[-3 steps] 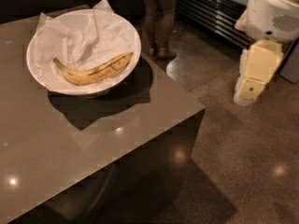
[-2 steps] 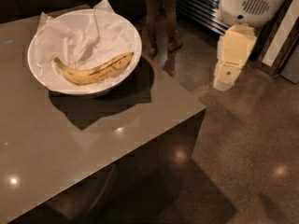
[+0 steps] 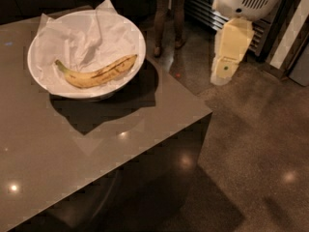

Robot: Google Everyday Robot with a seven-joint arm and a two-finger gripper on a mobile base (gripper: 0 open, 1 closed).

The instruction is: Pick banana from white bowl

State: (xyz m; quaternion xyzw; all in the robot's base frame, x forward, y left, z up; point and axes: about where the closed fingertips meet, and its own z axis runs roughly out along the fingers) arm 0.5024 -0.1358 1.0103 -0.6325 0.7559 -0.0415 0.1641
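Observation:
The banana (image 3: 96, 72), yellow with dark streaks and a greenish stem at its left end, lies in the white bowl (image 3: 135, 31). The bowl is lined with crumpled white paper and stands at the far part of the brown table. My gripper (image 3: 225, 67), cream-coloured under a white arm housing, hangs at the upper right. It is off the table, over the floor, well to the right of the bowl and apart from it.
The brown table (image 3: 72, 153) has its right corner near the middle of the view, with speckled floor (image 3: 260, 144) beyond it. A person's legs (image 3: 166, 18) stand behind the table. A slatted metal unit (image 3: 198, 6) is at the back right.
The arm and gripper have swung leftward, from the right edge of the view toward the table. The banana and bowl have not moved on the table.

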